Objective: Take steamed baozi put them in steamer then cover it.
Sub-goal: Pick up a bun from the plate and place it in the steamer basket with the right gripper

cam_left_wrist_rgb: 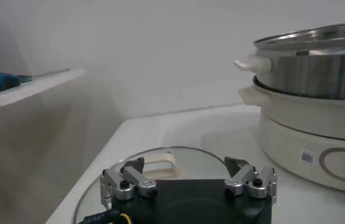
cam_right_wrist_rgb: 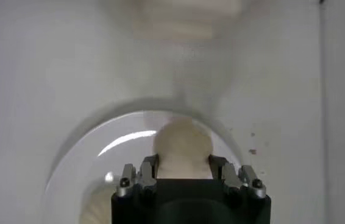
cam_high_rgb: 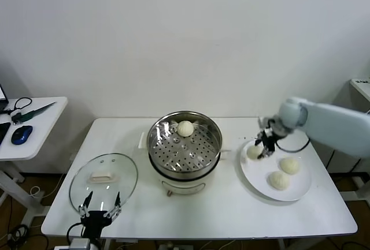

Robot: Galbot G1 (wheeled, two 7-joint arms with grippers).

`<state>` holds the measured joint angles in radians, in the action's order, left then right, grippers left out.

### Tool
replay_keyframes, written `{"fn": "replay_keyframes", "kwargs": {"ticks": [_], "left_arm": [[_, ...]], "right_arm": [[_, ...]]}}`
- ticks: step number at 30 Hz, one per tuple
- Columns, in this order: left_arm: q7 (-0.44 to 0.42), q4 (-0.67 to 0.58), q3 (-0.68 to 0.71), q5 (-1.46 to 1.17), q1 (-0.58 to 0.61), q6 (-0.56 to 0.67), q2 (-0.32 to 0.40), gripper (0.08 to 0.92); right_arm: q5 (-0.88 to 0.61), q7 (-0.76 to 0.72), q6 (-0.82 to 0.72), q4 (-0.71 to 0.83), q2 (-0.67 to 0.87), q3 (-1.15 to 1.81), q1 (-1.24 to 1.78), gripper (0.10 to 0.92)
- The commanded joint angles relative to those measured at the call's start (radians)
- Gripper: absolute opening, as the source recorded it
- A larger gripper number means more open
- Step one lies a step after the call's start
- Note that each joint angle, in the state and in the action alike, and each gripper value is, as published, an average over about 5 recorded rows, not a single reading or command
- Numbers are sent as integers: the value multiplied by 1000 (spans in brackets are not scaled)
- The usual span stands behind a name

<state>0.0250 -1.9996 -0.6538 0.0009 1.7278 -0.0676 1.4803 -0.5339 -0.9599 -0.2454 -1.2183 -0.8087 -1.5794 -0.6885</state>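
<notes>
You see the left tool (cam_left_wrist_rgb: 188, 178) at the bottom of the frame, its fingers (cam_left_wrist_rgb: 128, 179) spread wide, just over the glass cover (cam_left_wrist_rgb: 160, 161) lying flat on the worktop (cam_left_wrist_rgb: 191, 125). The steamer (cam_left_wrist_rgb: 312, 91) stands at the right edge, steel pot on cream base.

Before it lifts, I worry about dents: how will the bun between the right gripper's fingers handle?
The bun looks smooth and puffy, so it is probably soft and light; a hard squeeze from the right gripper may dent it. Being round, it could roll on the flat plate if nudged. Its skin looks matte, so slipping seems unlikely.
</notes>
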Motion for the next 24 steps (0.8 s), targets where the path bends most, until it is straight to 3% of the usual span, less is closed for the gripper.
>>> {"fn": "replay_keyframes", "kwargs": {"ticks": [1,10,24], "left_arm": [[-1,-1,1,1,-1,-3,-3,823],[-4,-14,4,1,-8,-11,5,823],[-5,-17,-4,-4,-8,-15,6,823]], "right_arm": [[-318,-72,-21,-96,-154,-162,-487,577],[-505,172,-229,-275,-391,-47,-351,577],[-455,340,-345,-123,-567,1,-18,577]]}}
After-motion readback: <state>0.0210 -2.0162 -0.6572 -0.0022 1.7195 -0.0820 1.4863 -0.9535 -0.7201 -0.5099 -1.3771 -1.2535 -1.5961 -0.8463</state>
